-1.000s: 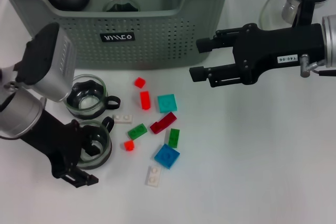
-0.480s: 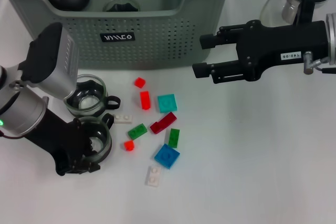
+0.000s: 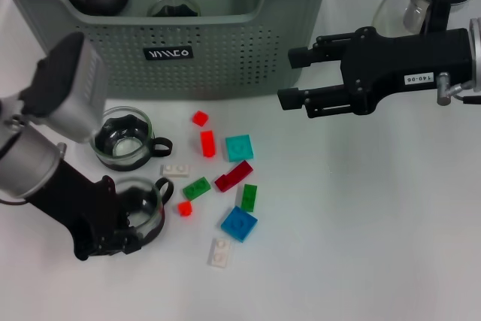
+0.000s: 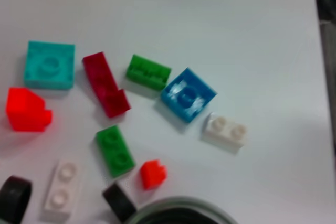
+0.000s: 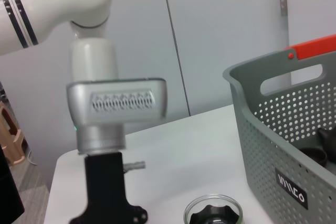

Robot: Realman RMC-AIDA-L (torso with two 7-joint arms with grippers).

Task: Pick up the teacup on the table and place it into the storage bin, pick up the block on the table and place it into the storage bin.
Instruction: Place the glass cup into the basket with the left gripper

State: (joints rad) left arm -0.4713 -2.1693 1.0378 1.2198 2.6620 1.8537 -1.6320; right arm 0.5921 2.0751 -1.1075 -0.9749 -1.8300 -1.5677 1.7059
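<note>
left gripper [image 3: 128, 223] clamped on the near teacup [image 3: 141, 208], storage bin [image 3: 225, 58] straight beyond it; right gripper [image 3: 289, 77] hovers apart, empty.

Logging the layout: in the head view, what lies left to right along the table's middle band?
Left end effector at a glass teacup → small red block → dark red block → right end effector.

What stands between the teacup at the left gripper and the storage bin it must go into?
A second glass teacup sits on the table between the near teacup, at the left gripper, and the storage bin. The bin's perforated front wall must also be cleared.
</note>
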